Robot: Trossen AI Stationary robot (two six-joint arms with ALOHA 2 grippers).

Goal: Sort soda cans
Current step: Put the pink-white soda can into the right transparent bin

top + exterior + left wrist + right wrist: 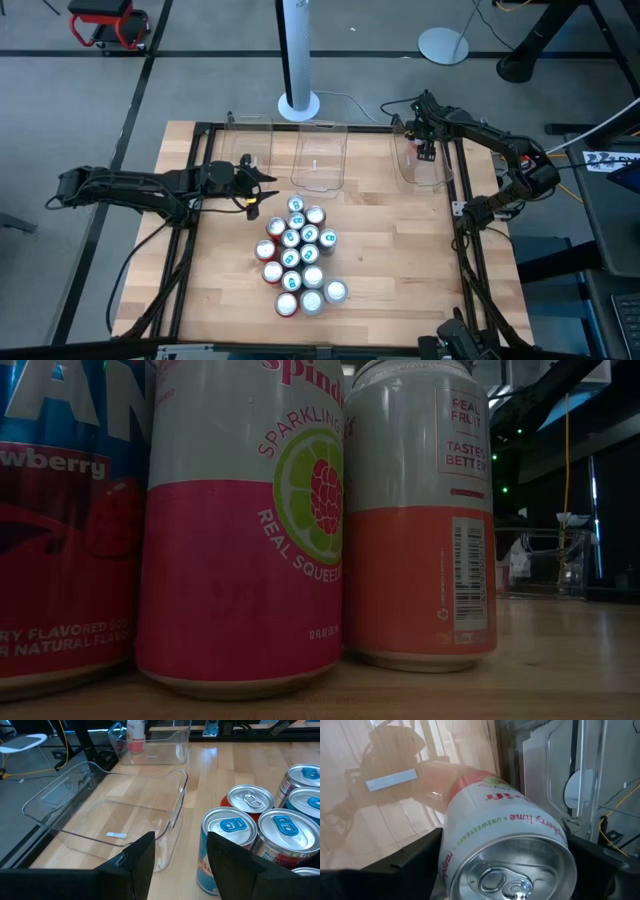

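Barely begun, I reckon: right fingers [505,865] clamp one can [505,845] over the two-o'clock bin [420,160], left fingers [180,857] gape empty beside the cluster [298,258] mid-counter [400,260].

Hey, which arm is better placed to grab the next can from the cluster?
Probably the left. Its open gripper hovers beside the cluster of soda cans, with a blue-topped can right ahead of it. The right gripper is busy over the right bin, holding a can.

table [400,260]: light wood | soda cans [298,255] clustered | three clear bins [320,158] at far edge
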